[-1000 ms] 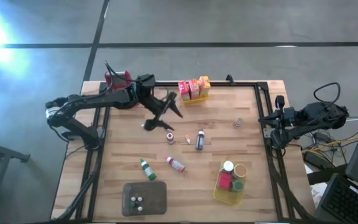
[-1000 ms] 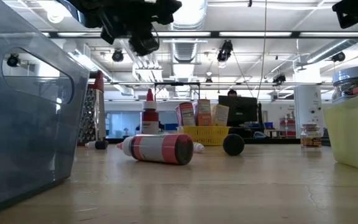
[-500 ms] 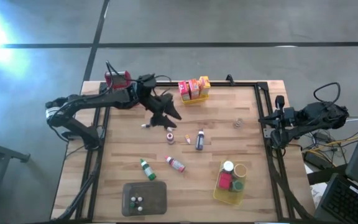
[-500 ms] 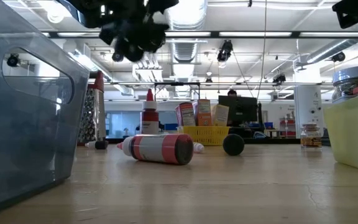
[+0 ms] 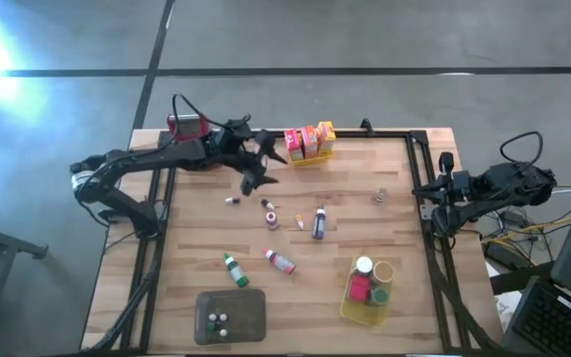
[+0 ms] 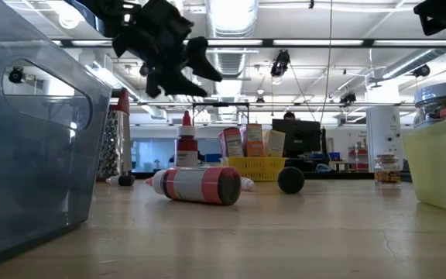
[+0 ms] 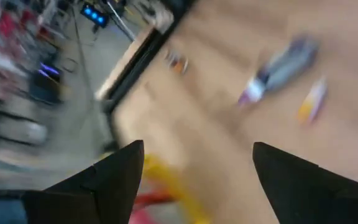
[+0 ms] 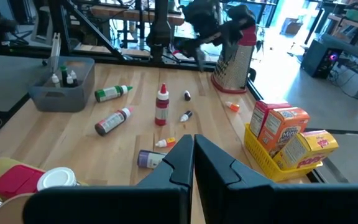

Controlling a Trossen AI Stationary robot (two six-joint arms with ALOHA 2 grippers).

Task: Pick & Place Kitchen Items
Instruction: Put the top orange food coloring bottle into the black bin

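Left gripper (image 5: 263, 164) retreated toward table's (image 5: 365, 213) far edge.

Bright overhead lights, left wrist motion-blurred

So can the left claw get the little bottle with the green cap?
Probably yes. The left claw is open and holds nothing, and the bottle with the green cap lies alone on bare wood.
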